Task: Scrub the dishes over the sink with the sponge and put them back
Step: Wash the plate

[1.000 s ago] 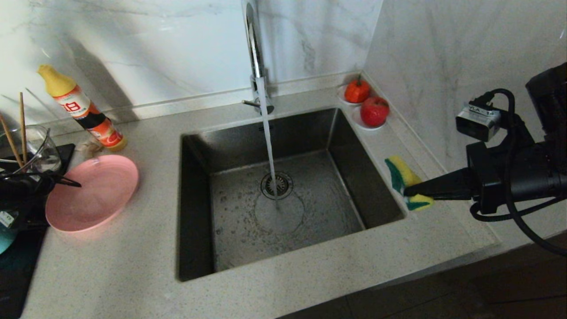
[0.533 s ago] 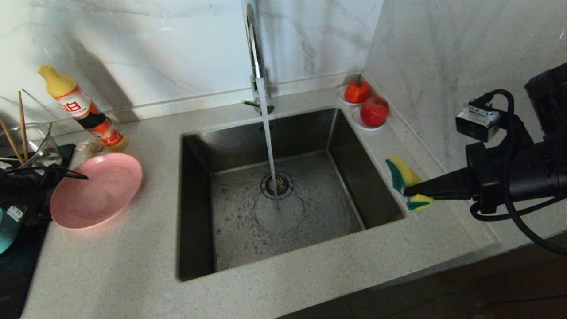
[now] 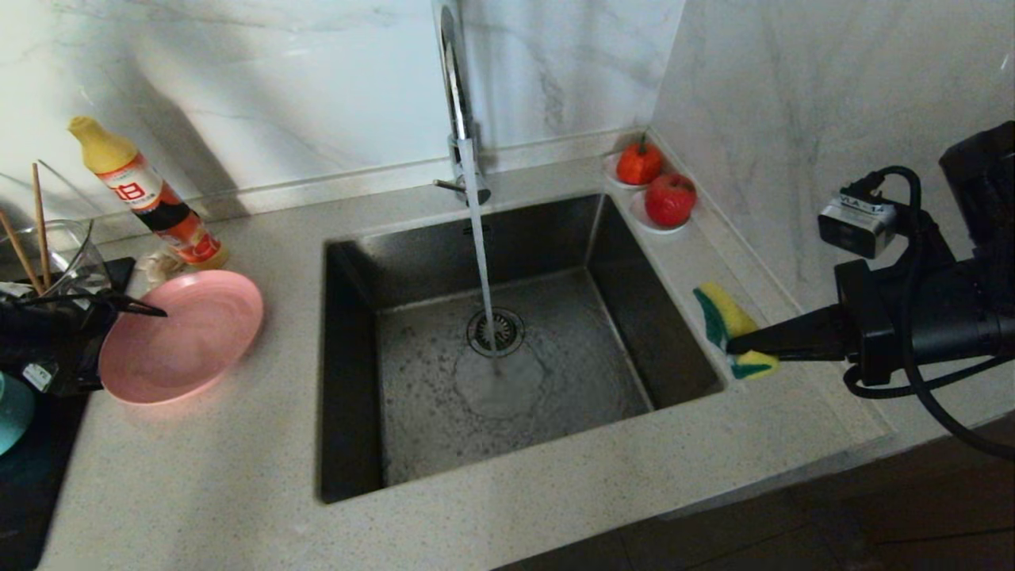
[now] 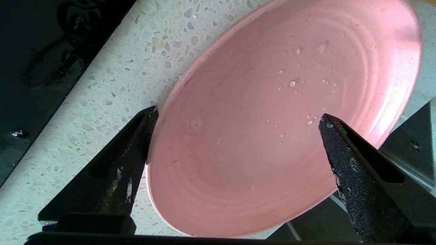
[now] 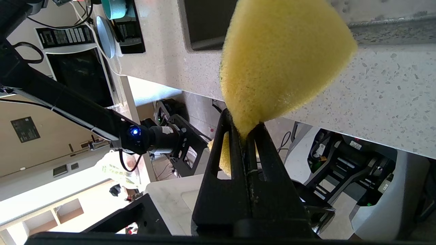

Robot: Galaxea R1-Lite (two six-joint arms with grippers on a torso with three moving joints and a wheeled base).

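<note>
Visibly droplet-flecked, ringed pink plate [image 4: 272, 112]

White marble-look walls [image 3: 238, 71] meet a speckled grey counter [image 3: 198, 476] above dark floor [image 3: 872, 523].

Legible text is scarce. The detergent bottle [image 3: 147, 193], standing upright on the counter left of the sink, carries a white label band with red characters; these are too small to read with certainty. The camera module [image 3: 858, 224] mounted on the right arm bears a light label with dark lettering, not resolvable. A small white tag [image 3: 35, 376] on the left arm shows dark marks, also illegible. In the right wrist view, a dark wall plaque [image 5: 25, 129] and a dark panel [image 5: 64, 34] with rows of pale markings appear in the background; neither can be read. No brand or number is readable elsewhere.
</note>
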